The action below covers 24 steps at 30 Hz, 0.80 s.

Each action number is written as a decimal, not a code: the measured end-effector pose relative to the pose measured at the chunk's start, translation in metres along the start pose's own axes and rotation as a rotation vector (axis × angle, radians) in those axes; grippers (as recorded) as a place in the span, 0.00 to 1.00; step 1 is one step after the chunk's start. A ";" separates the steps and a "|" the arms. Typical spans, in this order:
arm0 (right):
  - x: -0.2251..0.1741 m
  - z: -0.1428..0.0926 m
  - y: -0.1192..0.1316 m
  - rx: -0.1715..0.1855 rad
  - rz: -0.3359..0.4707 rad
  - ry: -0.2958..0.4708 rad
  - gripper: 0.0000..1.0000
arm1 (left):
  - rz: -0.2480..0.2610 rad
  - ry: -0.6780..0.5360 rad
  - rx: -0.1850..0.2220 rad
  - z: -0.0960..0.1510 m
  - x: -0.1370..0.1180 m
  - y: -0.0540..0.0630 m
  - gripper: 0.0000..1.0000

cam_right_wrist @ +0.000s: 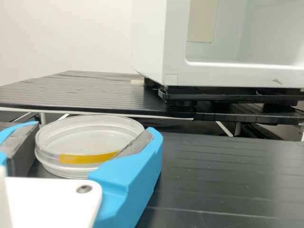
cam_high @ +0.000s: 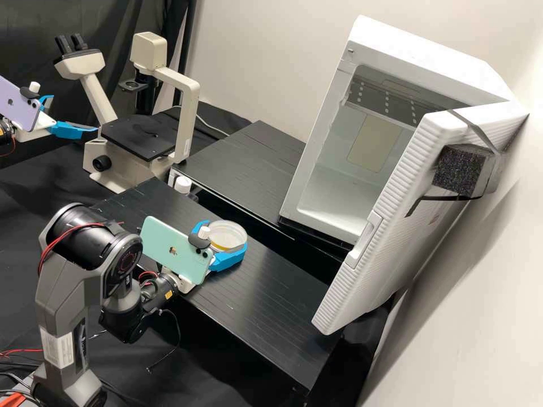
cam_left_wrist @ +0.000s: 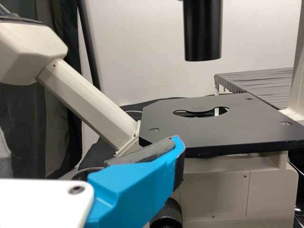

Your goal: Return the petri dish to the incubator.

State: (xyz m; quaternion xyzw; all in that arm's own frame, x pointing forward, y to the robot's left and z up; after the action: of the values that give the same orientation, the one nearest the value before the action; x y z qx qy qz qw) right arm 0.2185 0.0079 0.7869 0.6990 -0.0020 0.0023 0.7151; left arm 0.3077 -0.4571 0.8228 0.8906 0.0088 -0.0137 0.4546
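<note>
Step in hand, my read: the carry, early part. R tool (cam_high: 227,236) has its fingers closed in on the petri dish (cam_right_wrist: 90,137), a pad at each side, so pinching it, w/ the dish over the near part of the desk (cam_high: 266,288). Can't tell if the dish touches the desk or hangs just above. Incubator (cam_high: 418,51) is beyond, door (cam_high: 396,192) swung open, so access is prob. OK.

Next move: raise the dish enough to clear the incubator's front lip, take it fwd & in w/o clipping the door, keep it level, then set it on the inner floor (cam_high: 339,198) & let go. Main risk: lid sliding if the dish tips.

Dish looks: round, shallow, clear plastic, lid on, approx. level, w/ a yellow strip (cam_right_wrist: 88,157) on its side wall.

L tool (cam_high: 74,113) is spread, nothing b/w its fingers, by the microscope (cam_high: 189,124); prob. no part in this step.
</note>
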 end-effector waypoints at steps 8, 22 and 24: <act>-0.004 0.011 0.025 -0.005 0.015 -0.002 0.00 | 0.000 0.000 0.000 0.000 0.000 0.000 1.00; 0.042 0.028 0.129 -0.033 0.356 -0.004 0.00 | 0.000 0.000 0.000 0.000 0.000 0.000 1.00; 0.055 0.027 0.144 -0.045 0.387 0.012 0.00 | 0.000 0.000 0.000 0.000 0.000 0.000 1.00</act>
State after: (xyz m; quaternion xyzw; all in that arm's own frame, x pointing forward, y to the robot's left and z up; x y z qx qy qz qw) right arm 0.2728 -0.0153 0.9314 0.6695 -0.1322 0.1440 0.7166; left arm 0.3077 -0.4571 0.8228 0.8906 0.0088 -0.0137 0.4546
